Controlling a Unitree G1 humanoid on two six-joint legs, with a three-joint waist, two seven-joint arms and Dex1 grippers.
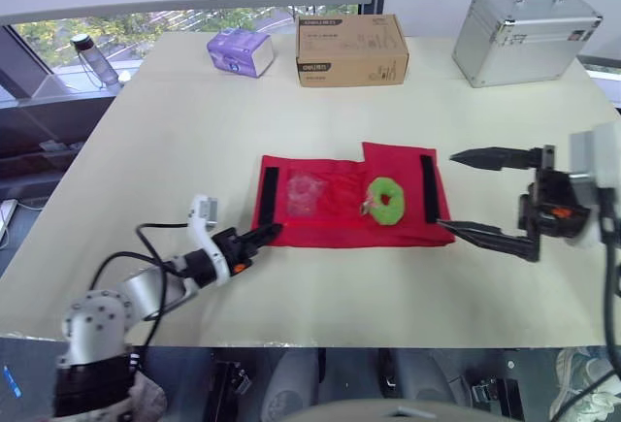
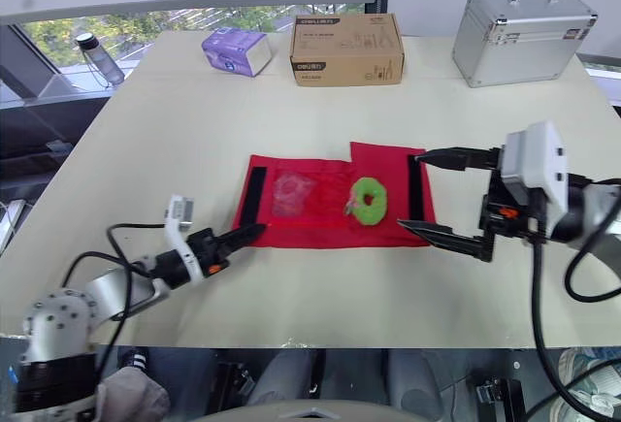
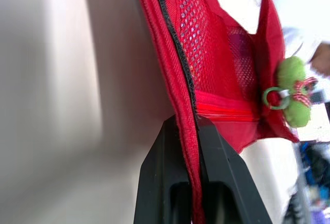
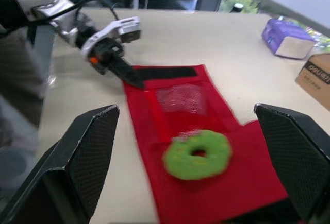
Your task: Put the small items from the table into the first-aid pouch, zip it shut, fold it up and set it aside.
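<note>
— Where does the first-aid pouch [image 1: 349,204] lie?

— Opened flat in the middle of the bench [image 1: 194,141]. It is red, with a black strip [image 1: 269,192] across each end. A fuzzy green ring [image 1: 386,199] rests on its right half. A mesh pocket [image 1: 304,192] on the left half holds something pale that cannot be made out.

— And the robot's arms?

— The left jaws are clamped on the pouch's near left corner. The left wrist view shows the red hem pinched between the two black fingers [image 3: 160,183]. The right jaws stand wide apart at the pouch's right end, one finger near the far right corner and the other beside the near right corner, with nothing between them.

— Is any writing legible?

— A cardboard box [image 1: 351,49] at the far edge of the bench carries a small logo that seems to read "deli"; its other print is too small to read. To the box's left sits a purple packet [image 1: 239,52], its lettering unreadable. To the right stands a silver case [image 1: 524,36] with a handle. A bottle [image 1: 94,60] stands beyond the far left corner, by the window.
</note>
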